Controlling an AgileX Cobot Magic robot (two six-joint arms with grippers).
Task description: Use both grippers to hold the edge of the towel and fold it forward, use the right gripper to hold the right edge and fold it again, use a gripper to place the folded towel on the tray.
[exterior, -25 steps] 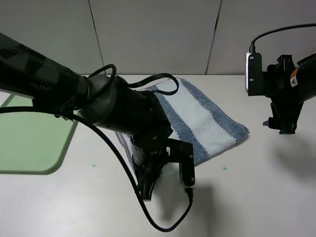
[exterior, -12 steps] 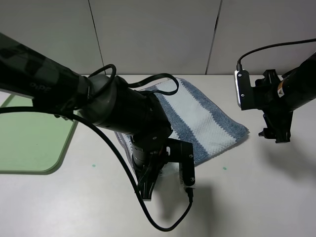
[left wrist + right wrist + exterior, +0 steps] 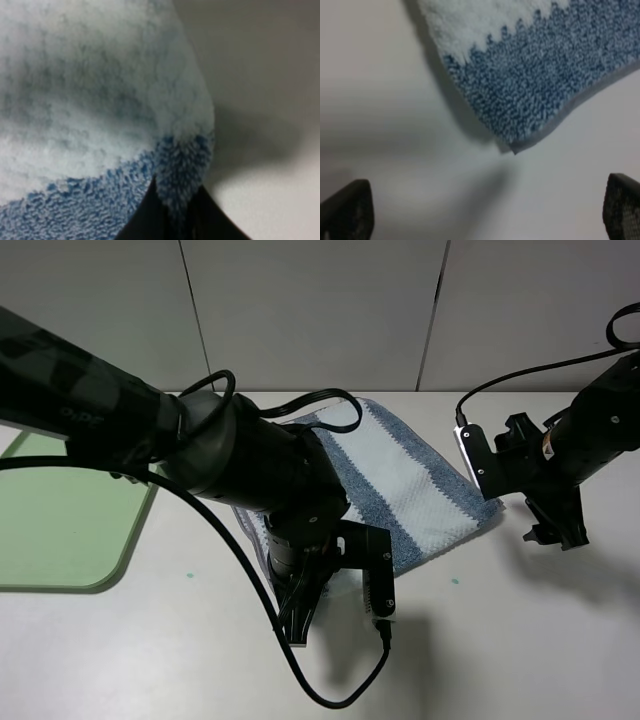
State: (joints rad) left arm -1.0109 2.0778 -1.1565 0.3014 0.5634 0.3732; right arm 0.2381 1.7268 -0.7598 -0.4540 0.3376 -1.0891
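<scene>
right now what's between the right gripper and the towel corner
Only bare table separates the open right gripper from the towel; right wrist view shows it.

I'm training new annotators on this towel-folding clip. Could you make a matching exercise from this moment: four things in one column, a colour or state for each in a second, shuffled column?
Things:
1. towel
2. tray
3. left gripper
4. right gripper

Colour or state:
A. open, holding nothing, a blue towel corner just ahead of it
B. light green, at the left of the exterior view
C. shut on a blue part of the towel's edge
D. white and blue stripes, lying on the table

Pairs: 1-D, 2-B, 3-C, 4-A
</scene>
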